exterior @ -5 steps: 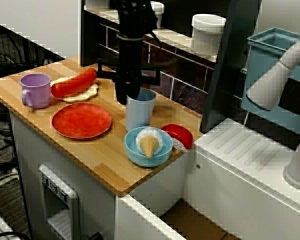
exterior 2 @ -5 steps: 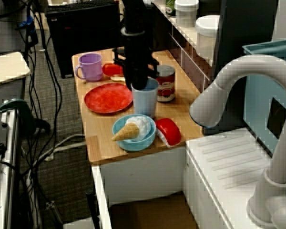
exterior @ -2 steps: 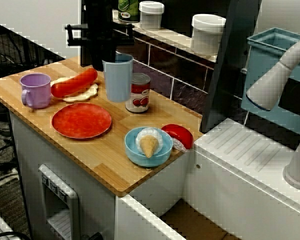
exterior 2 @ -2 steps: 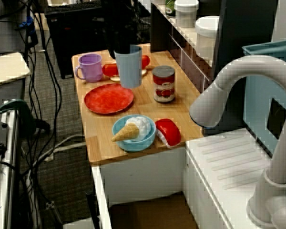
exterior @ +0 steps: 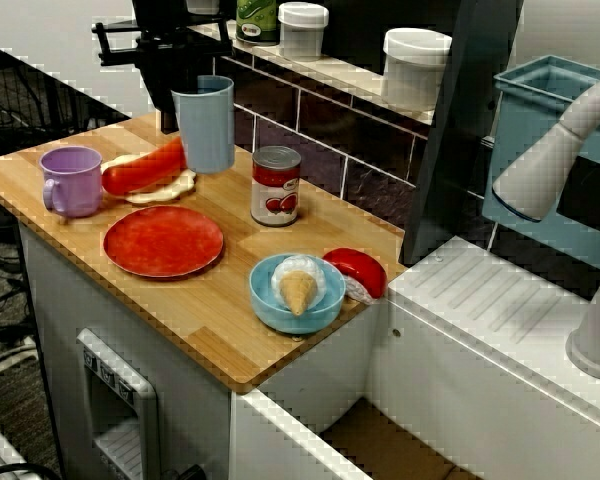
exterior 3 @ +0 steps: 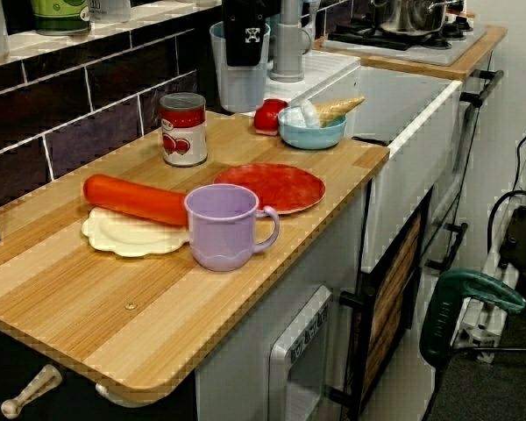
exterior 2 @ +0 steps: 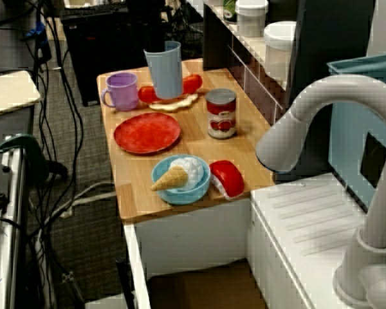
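blue cup (exterior: pixel 205 125) lifted, carried left toward sausage (exterior: pixel 140 170) | hand (exterior: pixel 178 92) clamped on its rim

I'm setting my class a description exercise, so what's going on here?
A robot arm's gripper grips a light blue cup by its rim, raised above the wooden counter near the sausage on its cream plate. The purple mug, red plate, tomato can and ice-cream bowl stand untouched.
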{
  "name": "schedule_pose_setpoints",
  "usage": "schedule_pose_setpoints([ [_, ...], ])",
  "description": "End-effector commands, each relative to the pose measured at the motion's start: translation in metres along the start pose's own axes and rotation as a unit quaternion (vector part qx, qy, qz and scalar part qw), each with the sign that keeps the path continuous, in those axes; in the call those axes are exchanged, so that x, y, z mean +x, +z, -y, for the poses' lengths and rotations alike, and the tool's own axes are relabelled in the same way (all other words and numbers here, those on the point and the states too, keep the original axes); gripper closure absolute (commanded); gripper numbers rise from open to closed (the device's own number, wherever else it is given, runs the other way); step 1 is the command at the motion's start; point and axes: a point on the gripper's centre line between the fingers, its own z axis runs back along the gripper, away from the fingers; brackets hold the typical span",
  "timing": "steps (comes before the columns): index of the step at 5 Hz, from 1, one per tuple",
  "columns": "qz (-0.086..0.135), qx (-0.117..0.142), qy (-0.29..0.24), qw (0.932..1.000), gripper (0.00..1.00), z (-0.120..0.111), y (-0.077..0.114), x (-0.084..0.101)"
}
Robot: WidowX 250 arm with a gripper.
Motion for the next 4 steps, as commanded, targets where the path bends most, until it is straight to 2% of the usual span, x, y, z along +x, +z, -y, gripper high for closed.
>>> schedule_pose_setpoints([
  [1,0.057,-0.016,0.017,0.9981,1.00,-0.001,0.018,0.030],
  [4,0.064,-0.006,0.013,0.9979,1.00,0.011,0.004,0.059],
])
